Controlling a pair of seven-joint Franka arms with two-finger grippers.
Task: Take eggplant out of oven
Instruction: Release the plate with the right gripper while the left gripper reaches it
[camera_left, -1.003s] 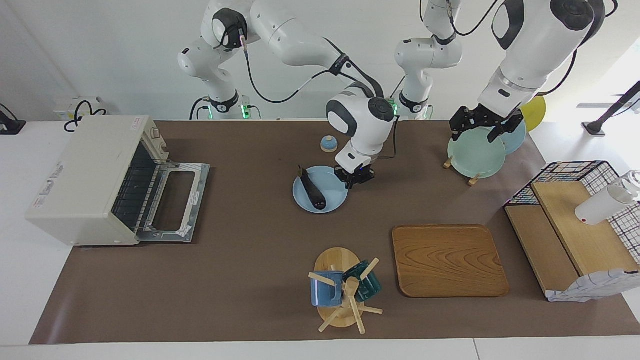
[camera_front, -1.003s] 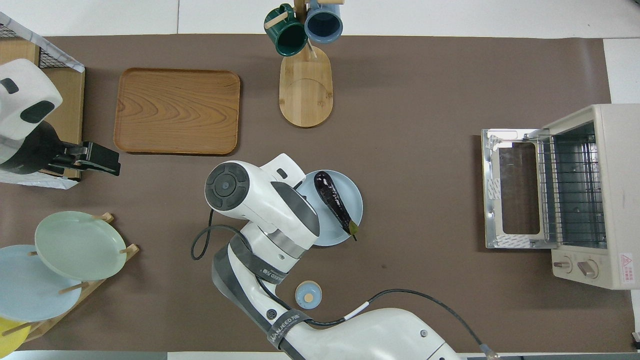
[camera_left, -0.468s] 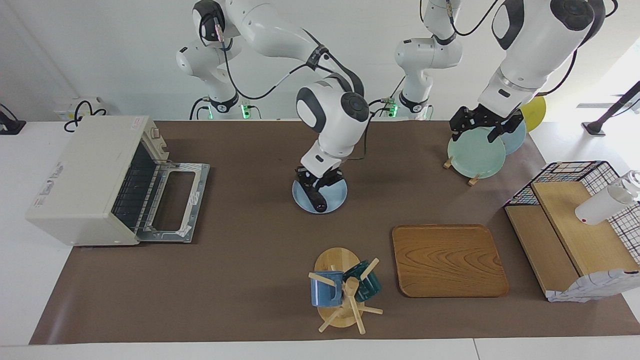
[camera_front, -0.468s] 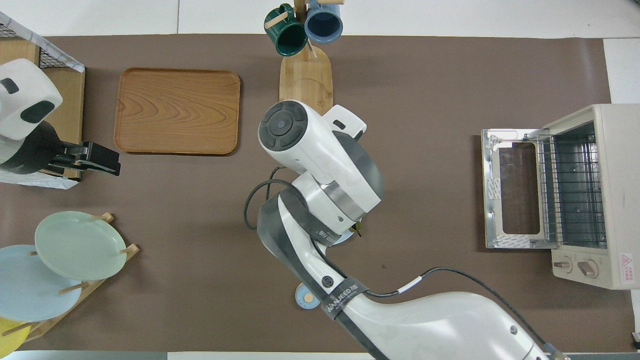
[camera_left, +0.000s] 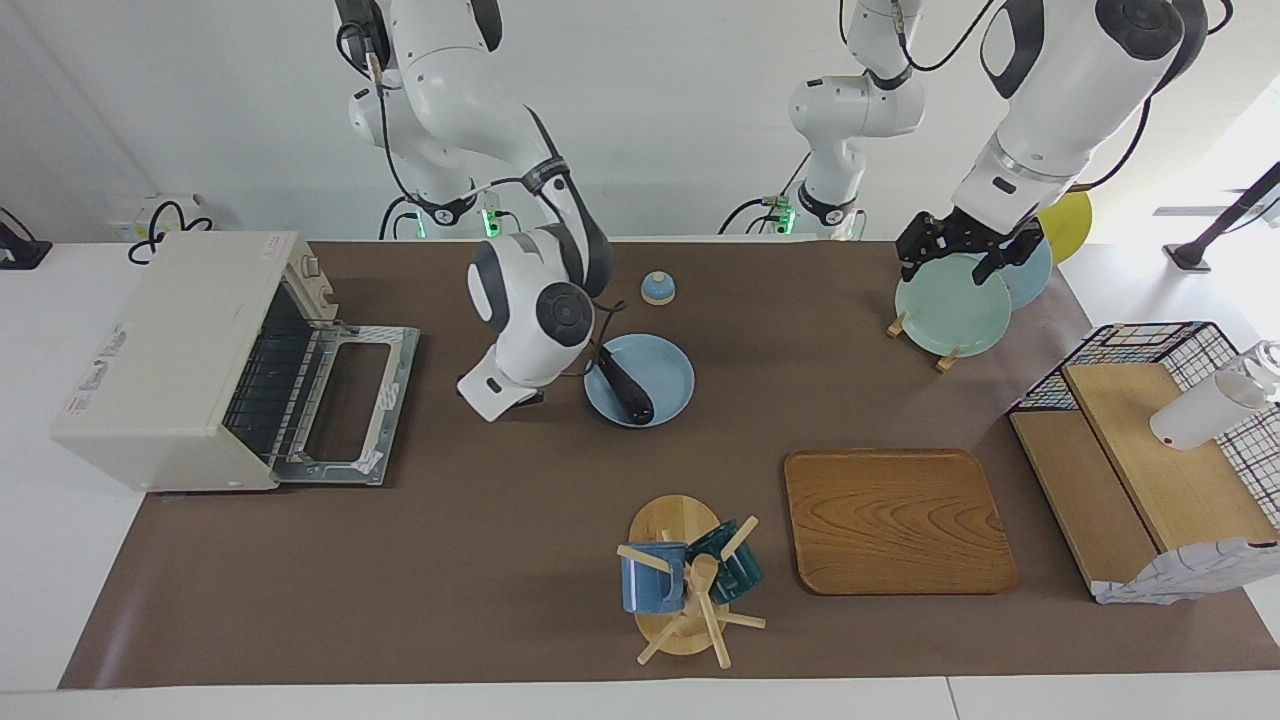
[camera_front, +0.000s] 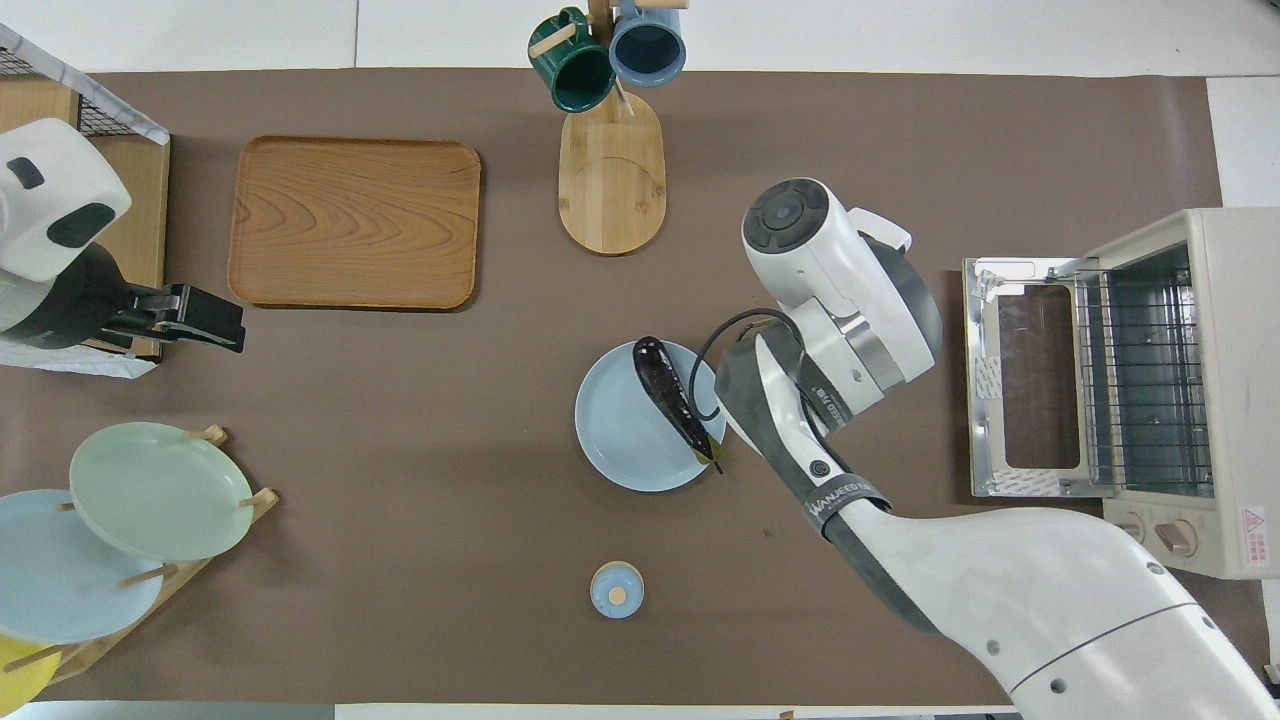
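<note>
Oven (camera_left: 190, 360) sits at the right arm's end of the table, its door (camera_left: 345, 400) dropped flat and the rack bare. The right gripper (camera_left: 525, 397) hangs low between the door and the plate (camera_left: 665, 375), mostly hidden under the wrist, fingers clenched on nothing. Eggplant (camera_left: 625, 385) lies on the plate's edge toward the oven, stem end nearer the robots. A tray (camera_left: 895, 520) lies further along. The left gripper (camera_left: 965, 255), spread wide and empty, waits over the table between the tray and the green plate (camera_left: 950, 305) in the rack.
</note>
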